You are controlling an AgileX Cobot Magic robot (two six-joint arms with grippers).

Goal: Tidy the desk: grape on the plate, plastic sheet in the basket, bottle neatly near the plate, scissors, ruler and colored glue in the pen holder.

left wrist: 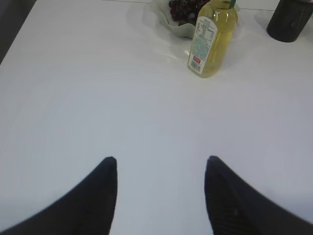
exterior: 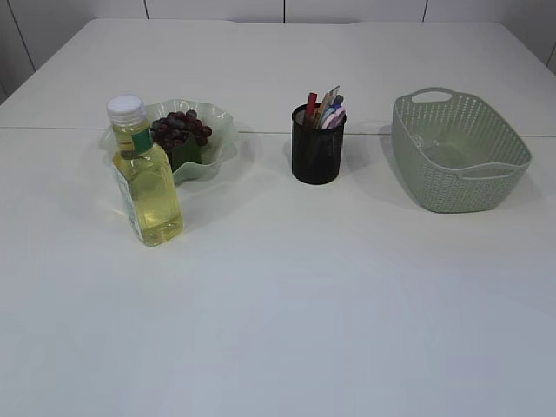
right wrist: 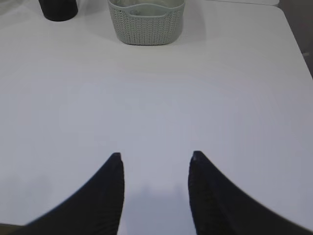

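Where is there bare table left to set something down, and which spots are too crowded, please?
The whole near half of the table, in front of the bottle, pen holder and basket, is bare. Smaller gaps lie between plate and pen holder, and between pen holder and basket. The bottle stands close against the plate with the grapes.

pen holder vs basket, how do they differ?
The pen holder is black mesh, a tall narrow cylinder; the basket is pale green weave, wide and low with handles. The pen holder is packed with upright items; what the basket holds cannot be made out. Both stand upright on the table, open-topped.
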